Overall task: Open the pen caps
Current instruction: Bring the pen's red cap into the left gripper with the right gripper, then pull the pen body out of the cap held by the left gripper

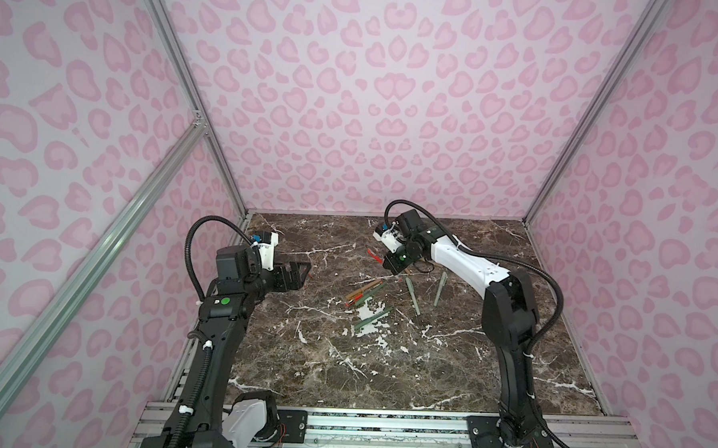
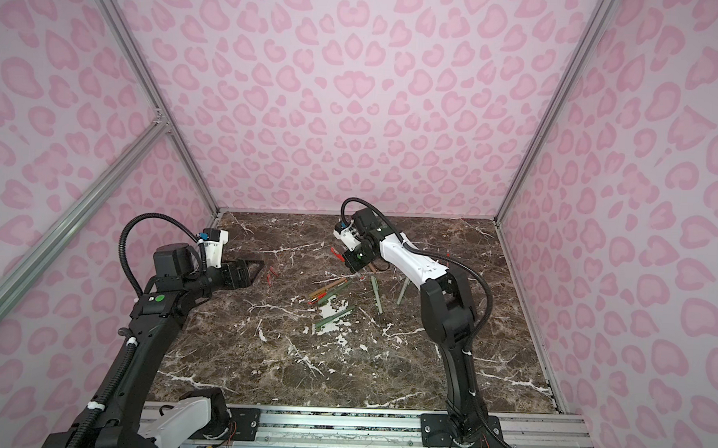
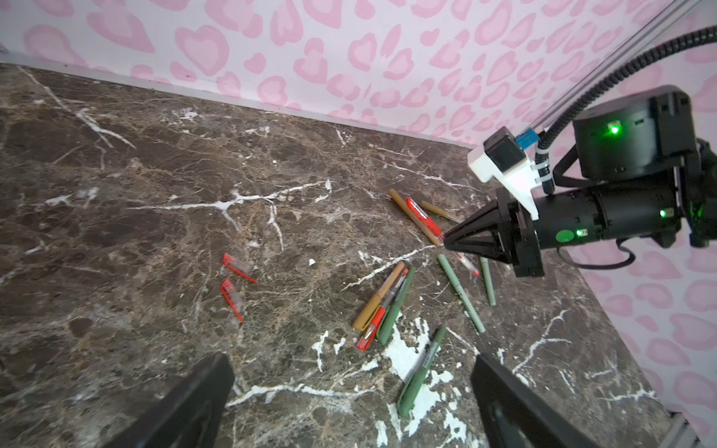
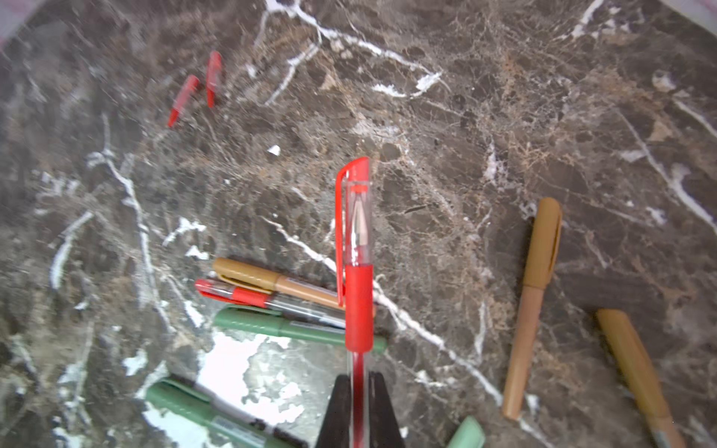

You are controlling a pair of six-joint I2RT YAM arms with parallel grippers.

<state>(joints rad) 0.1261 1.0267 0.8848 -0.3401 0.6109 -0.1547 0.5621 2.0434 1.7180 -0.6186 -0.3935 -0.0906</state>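
Observation:
My right gripper (image 4: 359,378) is shut on the clear barrel of a red pen (image 4: 359,306), holding it above the marble table. Its red-and-clear cap (image 4: 355,201) is still on and points away from the jaws. In both top views this gripper (image 1: 385,260) (image 2: 344,258) hovers at the back centre. Two loose red pen caps (image 3: 237,267) (image 3: 232,296) lie apart on the table's left part. My left gripper (image 3: 355,407) (image 1: 301,272) is open and empty, raised at the left. Capped tan, red and green pens (image 1: 362,296) lie bunched mid-table.
Several green pens (image 1: 412,296) (image 1: 440,289) (image 1: 372,317) lie scattered right of and in front of the bunch. Two tan pens (image 4: 533,306) (image 4: 636,372) lie below the right gripper. Pink patterned walls (image 1: 354,108) enclose the table on three sides.

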